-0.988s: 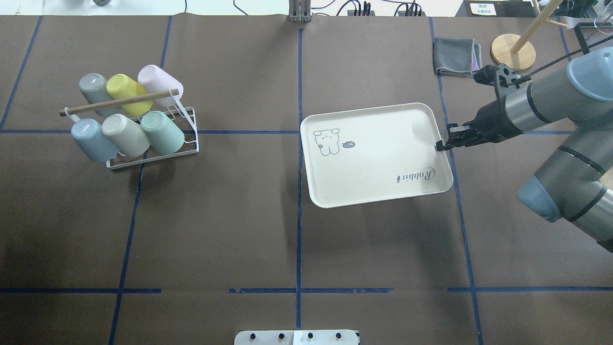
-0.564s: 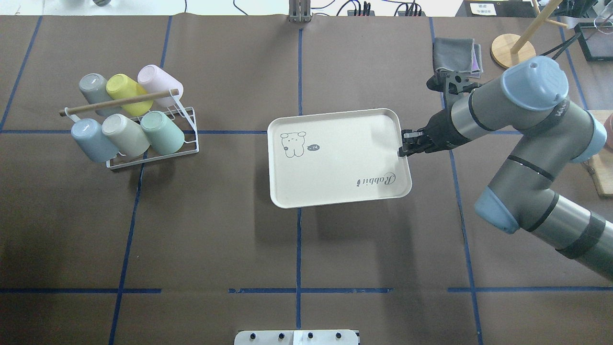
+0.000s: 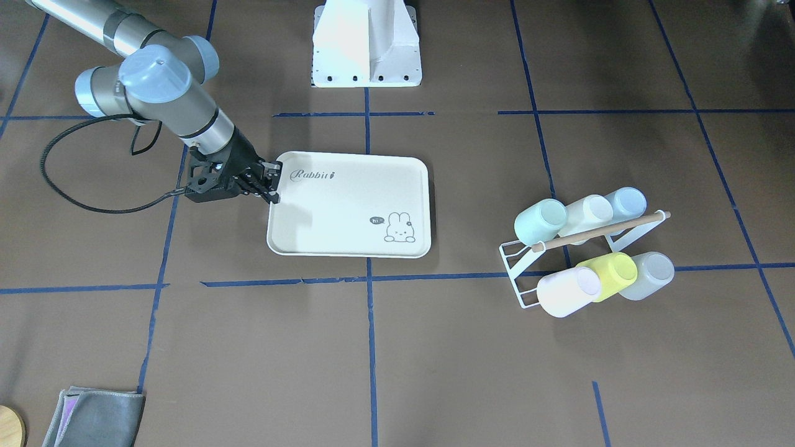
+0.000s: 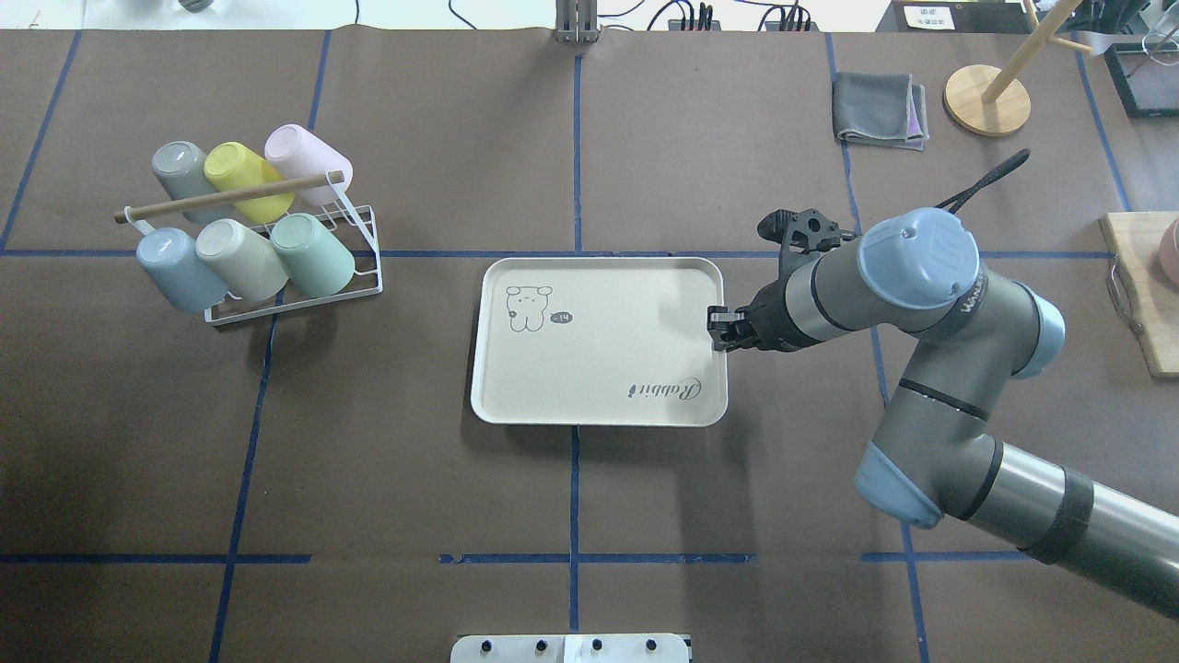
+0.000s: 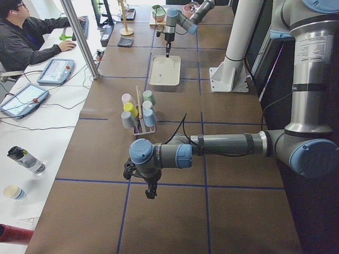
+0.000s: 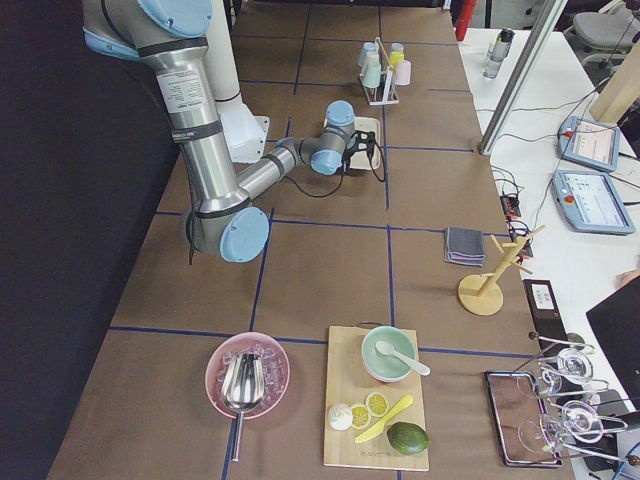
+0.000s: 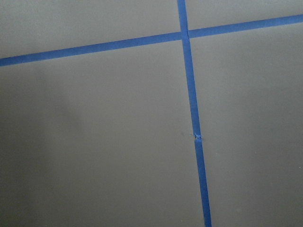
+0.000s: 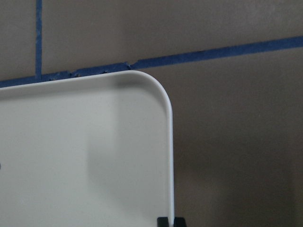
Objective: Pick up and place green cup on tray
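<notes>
Plastic is probably making the green cup [image 4: 313,255] light and slick; you are wanting its side wall. Your right gripper [image 4: 716,329] is clamping the tray [image 4: 599,368] rim.

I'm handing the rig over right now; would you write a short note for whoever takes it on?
Right pincer: shut on the tray's right rim, mid-table.
Left pincer: over bare table, away from the cups; open or shut cannot be told.
Green cup: in the rack, row nearer the robot, at the end nearest the tray.
Done: nothing with the cup; the tray is empty.
Left: release the tray, take the green cup off the rack, set it on the tray.
</notes>
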Robot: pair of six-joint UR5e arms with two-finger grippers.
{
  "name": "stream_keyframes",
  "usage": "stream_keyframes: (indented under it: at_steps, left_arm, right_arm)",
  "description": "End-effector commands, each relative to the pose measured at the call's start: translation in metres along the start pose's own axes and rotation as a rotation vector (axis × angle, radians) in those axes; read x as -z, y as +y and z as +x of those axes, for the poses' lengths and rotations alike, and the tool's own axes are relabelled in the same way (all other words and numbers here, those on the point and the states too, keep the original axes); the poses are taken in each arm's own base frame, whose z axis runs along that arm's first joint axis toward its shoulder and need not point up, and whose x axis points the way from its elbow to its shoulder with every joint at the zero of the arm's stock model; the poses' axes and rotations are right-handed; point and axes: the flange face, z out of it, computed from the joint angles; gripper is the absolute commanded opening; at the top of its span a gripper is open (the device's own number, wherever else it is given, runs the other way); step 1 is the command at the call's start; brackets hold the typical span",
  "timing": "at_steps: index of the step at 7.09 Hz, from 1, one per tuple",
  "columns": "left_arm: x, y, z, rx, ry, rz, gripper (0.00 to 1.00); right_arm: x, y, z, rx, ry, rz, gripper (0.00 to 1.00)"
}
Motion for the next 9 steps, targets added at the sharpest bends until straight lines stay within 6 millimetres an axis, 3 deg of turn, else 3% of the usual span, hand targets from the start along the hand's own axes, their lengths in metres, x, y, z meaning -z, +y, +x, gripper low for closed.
stream_keyframes:
  at_steps: [1, 7, 8, 9]
  left_arm:
    - [0.0, -0.001, 0.0, -0.001, 0.0, 0.001, 1.0]
    - [0.0, -0.001, 0.001, -0.002, 0.0, -0.001, 1.0]
    - [0.0, -0.001, 0.001, -0.002, 0.0, -0.001, 1.0]
    - [0.0, -0.001, 0.001, -0.002, 0.0, -0.001, 1.0]
  right_arm:
    - [-0.018, 0.025, -0.009, 0.002, 0.012, 0.005, 0.0]
    - [-0.036, 0.037, -0.005, 0.045, 0.038, 0.006, 0.01]
    - [-0.037, 0.037, -0.004, 0.044, 0.042, 0.009, 0.28]
    - [-0.037, 0.036, -0.006, 0.046, 0.046, 0.033, 0.78]
